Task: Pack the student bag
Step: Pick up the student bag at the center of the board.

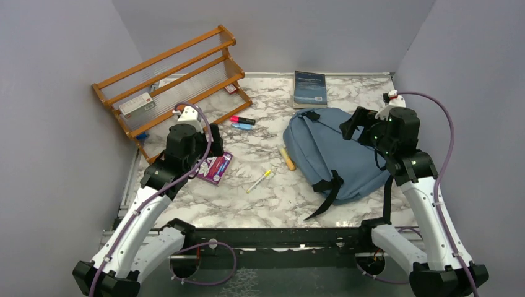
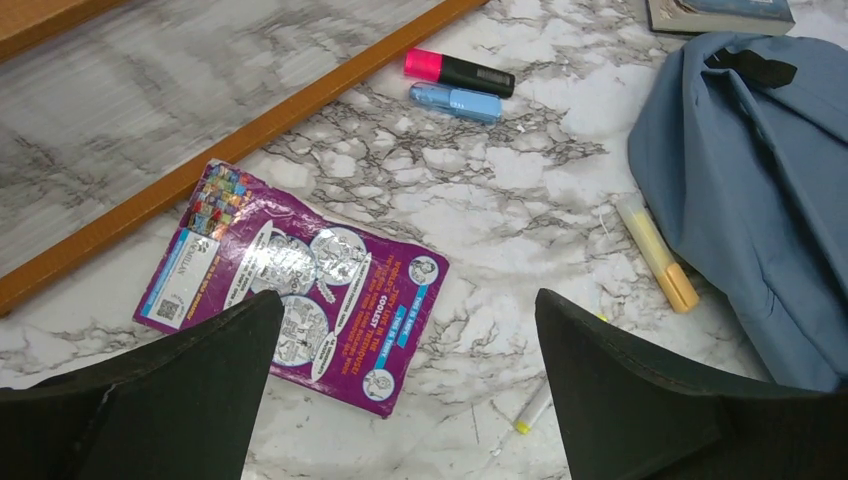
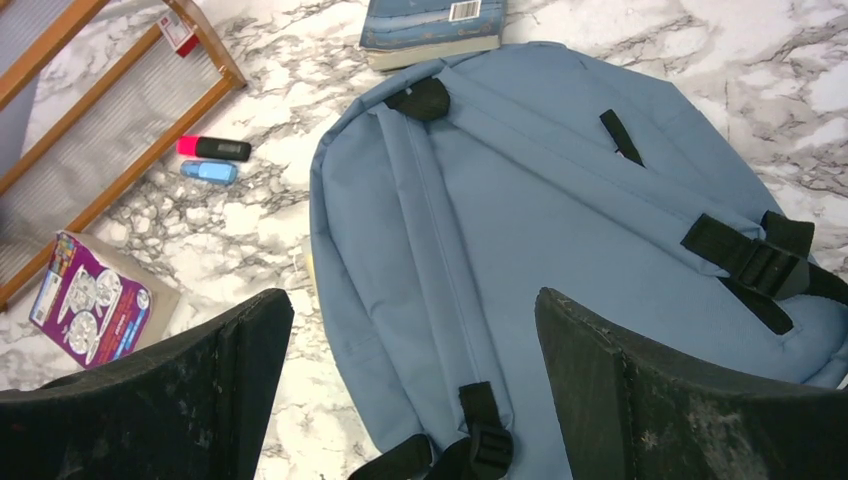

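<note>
The student bag (image 1: 328,151), dusty blue with black straps, lies flat on the marble table at right, strap side up; its opening is hidden. My right gripper (image 1: 350,126) hovers open above the student bag (image 3: 520,200), nothing between its fingers (image 3: 250,380). My left gripper (image 1: 213,137) hangs open over a purple box (image 1: 215,167), holding nothing. In the left wrist view the purple box (image 2: 300,290) lies below and left of the gripper (image 2: 407,300), and the student bag (image 2: 760,180) is at the right edge.
A pink highlighter (image 1: 242,120) and a blue one (image 1: 242,126) lie mid-table. A yellow-orange highlighter (image 1: 287,158) touches the bag's left edge. A white pen (image 1: 260,180) lies nearer me. A dark blue book (image 1: 310,88) is behind the bag. A wooden rack (image 1: 173,80) stands back left.
</note>
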Controlling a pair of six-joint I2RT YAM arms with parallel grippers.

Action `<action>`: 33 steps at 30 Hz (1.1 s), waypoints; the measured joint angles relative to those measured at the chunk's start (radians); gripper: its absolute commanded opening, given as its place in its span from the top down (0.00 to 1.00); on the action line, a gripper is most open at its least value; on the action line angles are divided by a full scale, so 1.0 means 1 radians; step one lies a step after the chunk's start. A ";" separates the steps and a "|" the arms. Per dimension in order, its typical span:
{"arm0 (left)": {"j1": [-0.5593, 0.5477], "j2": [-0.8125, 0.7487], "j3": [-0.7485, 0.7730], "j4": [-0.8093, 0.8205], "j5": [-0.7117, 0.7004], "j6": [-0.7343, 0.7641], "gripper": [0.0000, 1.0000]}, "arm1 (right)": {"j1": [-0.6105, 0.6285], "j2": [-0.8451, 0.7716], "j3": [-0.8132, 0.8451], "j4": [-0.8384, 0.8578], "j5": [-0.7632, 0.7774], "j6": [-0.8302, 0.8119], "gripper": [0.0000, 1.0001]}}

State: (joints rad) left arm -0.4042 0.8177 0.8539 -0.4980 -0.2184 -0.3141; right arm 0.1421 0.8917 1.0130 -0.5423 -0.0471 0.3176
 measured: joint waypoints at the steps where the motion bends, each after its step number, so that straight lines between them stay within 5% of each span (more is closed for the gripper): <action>1: 0.000 0.003 0.004 -0.005 0.004 0.000 0.02 | 0.000 0.000 0.004 -0.008 0.000 0.003 0.02; 19: -0.006 0.152 0.050 -0.058 0.038 -0.027 0.01 | 0.000 0.046 0.016 -0.082 -0.029 0.068 0.00; 33: -0.010 -0.028 -0.045 -0.014 0.016 0.053 0.01 | 0.000 0.240 0.018 -0.137 -0.191 0.008 0.03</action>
State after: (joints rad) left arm -0.4141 0.7898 0.8093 -0.5117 -0.2028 -0.2607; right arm 0.1421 1.1316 1.0306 -0.6788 -0.2382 0.3252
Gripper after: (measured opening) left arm 0.986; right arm 0.988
